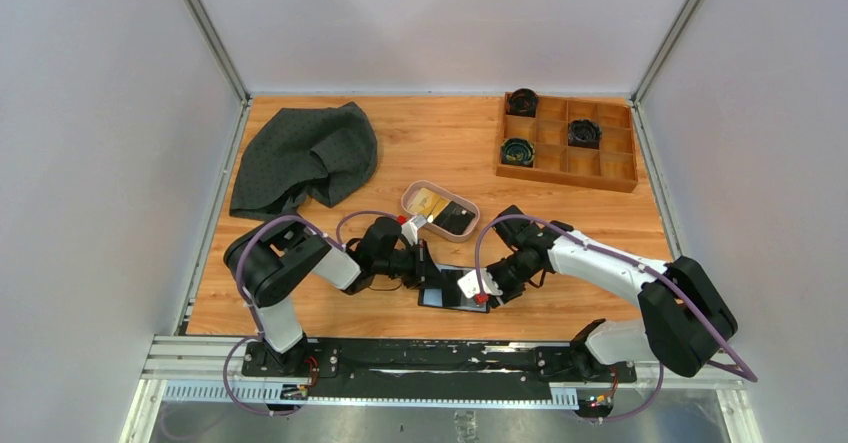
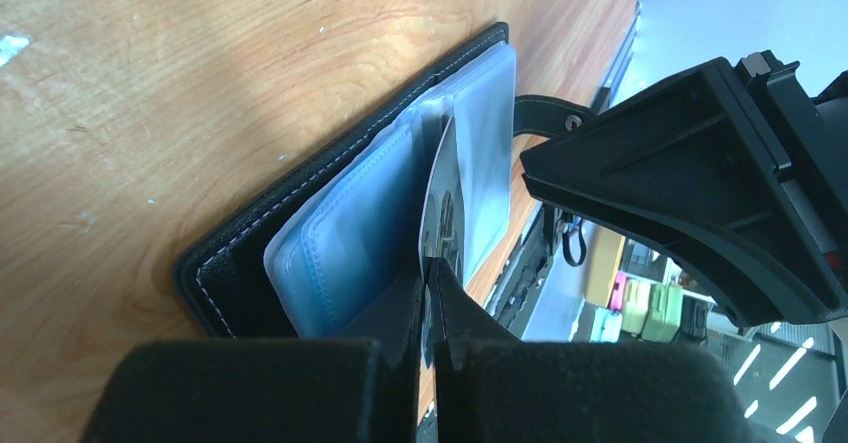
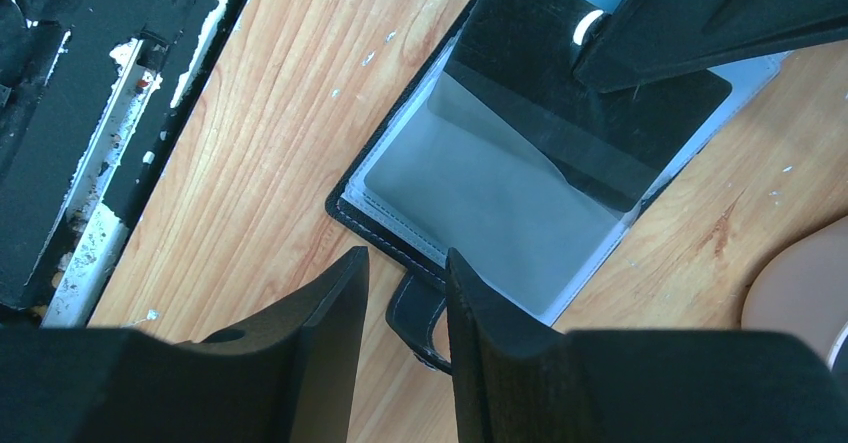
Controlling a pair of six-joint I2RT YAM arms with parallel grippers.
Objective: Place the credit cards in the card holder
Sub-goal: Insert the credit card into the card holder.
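Up top I see the card holder point(image 1: 445, 299) lying open on the wooden table point(image 1: 450, 143), at six o'clock near the front edge, between both arms. My left gripper point(image 2: 432, 285) is clenched on a black card point(image 2: 441, 198), held on edge with its far end down among the holder's clear pockets point(image 2: 345, 238) (I cannot tell whether it is actually inside one). My right gripper point(image 3: 405, 288) sits at the holder's three o'clock side, jaws narrowly apart with the closure strap point(image 3: 418, 315) showing in the gap. Whether it grips the strap I cannot tell. At twelve o'clock from the holder, the pinkish tray point(image 1: 405, 203) holds a gold card point(image 1: 428, 203) and a black card point(image 1: 457, 219).
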